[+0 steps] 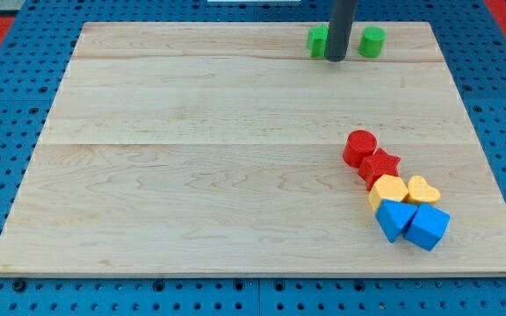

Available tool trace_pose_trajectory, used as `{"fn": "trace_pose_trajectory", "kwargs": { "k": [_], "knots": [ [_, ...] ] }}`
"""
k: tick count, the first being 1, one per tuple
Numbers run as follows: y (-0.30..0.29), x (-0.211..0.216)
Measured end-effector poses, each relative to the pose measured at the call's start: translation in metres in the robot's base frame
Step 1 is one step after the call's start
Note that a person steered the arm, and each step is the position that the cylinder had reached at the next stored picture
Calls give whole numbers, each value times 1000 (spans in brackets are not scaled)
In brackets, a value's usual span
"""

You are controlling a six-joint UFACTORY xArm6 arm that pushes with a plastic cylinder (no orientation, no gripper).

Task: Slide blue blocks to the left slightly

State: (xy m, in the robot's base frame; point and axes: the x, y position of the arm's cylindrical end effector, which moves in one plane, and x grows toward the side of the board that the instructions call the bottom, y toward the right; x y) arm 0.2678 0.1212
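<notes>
My tip [335, 59] rests at the desk's [191, 158] top edge between two green blocks [318, 40] [372, 41] — there is no hand, just a bare rod. The two blue blocks [396, 219] [428, 226] sit touching at lower right, under the yellow ones [388, 190]. Best to come round their right side and nudge gently leftward — clear of yellow.

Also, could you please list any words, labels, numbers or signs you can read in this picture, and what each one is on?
None: no readable text shows anywhere.
The wooden board, the blue blocks, the red, yellow and green blocks, and the dark rod are all unmarked.
</notes>
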Motion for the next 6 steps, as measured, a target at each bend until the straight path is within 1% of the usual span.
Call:
{"fn": "trace_pose_trajectory", "kwargs": {
  "k": [1, 2, 3, 4, 5, 6],
  "knots": [
    [0, 16],
    [3, 64],
    [59, 79],
    [132, 178],
    [146, 273],
    [145, 310]
  ]
}}
